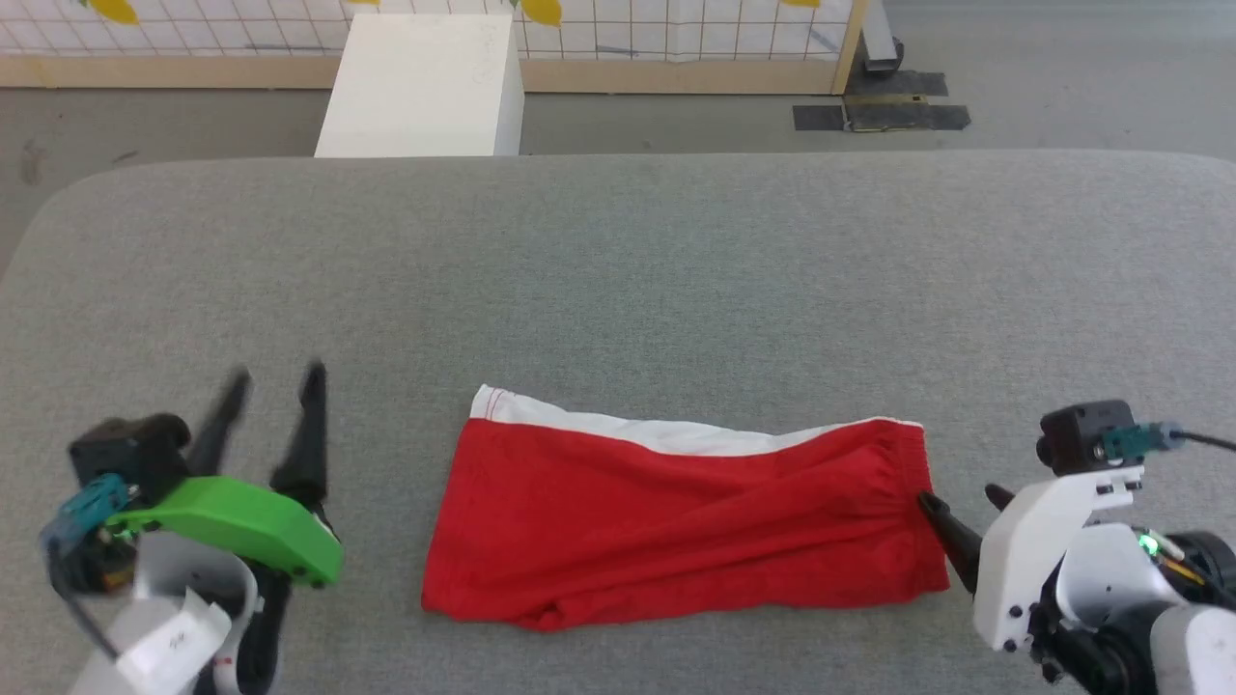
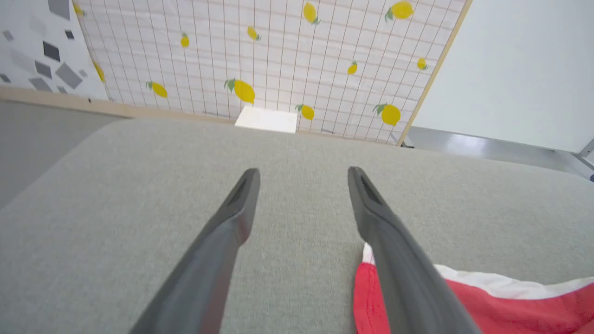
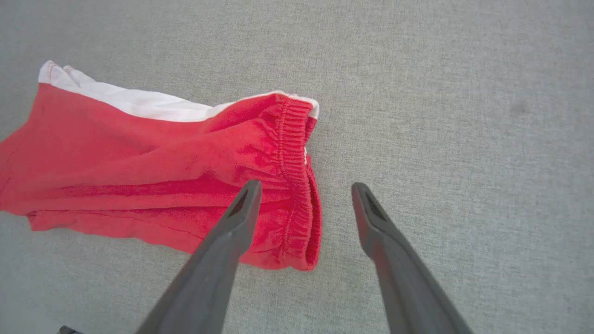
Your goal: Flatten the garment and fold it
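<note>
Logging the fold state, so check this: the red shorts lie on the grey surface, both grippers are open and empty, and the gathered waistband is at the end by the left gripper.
One error: the waistband of the shorts lies by the right gripper, not the left gripper, as the right wrist view shows. The rest stands: shorts on the grey surface, both grippers open and empty.

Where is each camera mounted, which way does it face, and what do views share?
Head view: on the head, facing forward and down at the grey table and red shorts; left gripper lower left, right gripper lower right.
Left wrist view: on the left wrist, facing across the table toward the lemon-print screen; own open fingers.
Right wrist view: on the right wrist, facing down at the shorts' waistband; own open fingers.
Shared: all show the shorts.
</note>
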Tool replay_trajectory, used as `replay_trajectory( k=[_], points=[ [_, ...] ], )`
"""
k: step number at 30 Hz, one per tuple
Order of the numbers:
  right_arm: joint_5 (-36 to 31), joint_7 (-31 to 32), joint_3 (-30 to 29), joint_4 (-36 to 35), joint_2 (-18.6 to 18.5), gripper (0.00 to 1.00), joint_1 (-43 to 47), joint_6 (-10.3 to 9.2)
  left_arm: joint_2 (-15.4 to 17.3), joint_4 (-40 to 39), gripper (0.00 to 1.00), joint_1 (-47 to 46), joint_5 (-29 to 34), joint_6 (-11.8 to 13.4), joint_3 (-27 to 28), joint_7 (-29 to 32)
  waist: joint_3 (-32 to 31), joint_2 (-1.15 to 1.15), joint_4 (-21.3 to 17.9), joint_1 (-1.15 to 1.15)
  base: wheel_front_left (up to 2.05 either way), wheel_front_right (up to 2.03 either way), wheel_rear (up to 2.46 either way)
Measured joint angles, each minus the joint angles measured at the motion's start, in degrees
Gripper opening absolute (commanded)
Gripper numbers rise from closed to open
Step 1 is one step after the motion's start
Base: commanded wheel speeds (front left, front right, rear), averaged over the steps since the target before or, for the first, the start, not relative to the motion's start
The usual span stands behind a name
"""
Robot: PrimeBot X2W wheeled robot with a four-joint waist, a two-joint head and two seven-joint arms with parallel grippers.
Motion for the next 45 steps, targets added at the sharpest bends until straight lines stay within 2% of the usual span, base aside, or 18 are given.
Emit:
replay_trajectory(
  k=[3,5,7,10,18,19,20,21,28,36,41,45],
  points=[
    [-1.6,0.0,-0.9,-0.8,2.2,1.0,1.3,0.0,0.7,1.9,1.0,-1.8,5.3,-2.1,0.4,-10.9,0.2,0.0,-0.5,0.0,0.0,0.0,0.0],
    [-3.3,-0.4,-1.8,-0.1,3.0,1.0,1.3,0.0,0.4,3.7,1.0,-2.3,9.8,-2.6,0.8,-15.3,0.7,0.0,-0.8,0.0,0.0,0.0,0.0],
    [-3.8,-0.7,-1.9,1.7,3.0,1.0,0.8,0.0,-0.4,3.8,1.0,-2.3,11.6,-3.2,1.4,-15.5,1.1,0.0,-1.0,0.0,0.0,0.0,0.0],
    [-2.9,-1.6,-1.0,6.2,3.0,1.0,-1.1,0.0,-3.3,2.4,1.0,-2.4,14.5,-4.4,3.4,-15.5,2.0,0.0,-1.1,0.0,0.0,0.0,0.0],
    [-3.0,-3.8,2.6,15.8,3.1,1.0,-4.8,0.0,-8.5,2.4,1.0,-1.7,17.6,-8.2,8.5,-15.5,3.4,0.0,-0.6,0.0,0.0,0.0,0.0],
    [-3.0,-3.9,2.8,16.7,3.1,0.44,-5.3,0.0,-9.0,2.6,1.0,-1.5,18.0,-8.7,9.1,-15.5,3.4,0.0,-0.4,0.0,0.0,0.0,0.0],
    [-3.0,-4.1,2.8,17.1,3.1,0.05,-5.7,0.0,-9.4,2.7,1.0,-1.3,18.3,-9.1,9.6,-15.5,3.4,0.0,-0.4,0.0,0.0,0.0,0.0],
    [-3.0,-4.3,2.8,17.5,3.1,0.0,-6.0,0.0,-9.7,2.9,1.0,-1.3,18.4,-9.4,10.0,-15.5,3.4,0.0,-0.3,0.0,0.0,0.0,0.0],
    [-4.6,-3.5,0.0,18.8,2.8,0.0,-7.5,0.03,-11.9,3.7,1.0,-1.0,20.9,-11.6,12.4,-15.5,3.0,0.0,-0.1,0.0,0.0,0.0,0.0],
    [-7.9,0.1,-7.9,20.1,-9.1,0.0,-9.9,0.02,-13.9,4.2,1.0,-1.0,22.0,-13.4,14.0,-15.5,3.1,0.0,0.0,0.0,0.0,0.0,0.0],
    [-8.9,3.3,-9.1,19.9,-11.4,0.0,-10.9,0.02,-15.0,5.3,1.0,-1.0,22.4,-14.2,14.3,-15.6,2.9,0.0,0.0,0.0,0.0,0.0,0.0],
    [-7.4,8.8,-6.4,15.9,-12.3,0.0,-10.9,0.02,-15.7,5.9,1.0,-0.8,22.5,-14.7,14.5,-15.7,2.2,0.0,0.2,0.0,0.0,0.0,0.0]
  ],
)
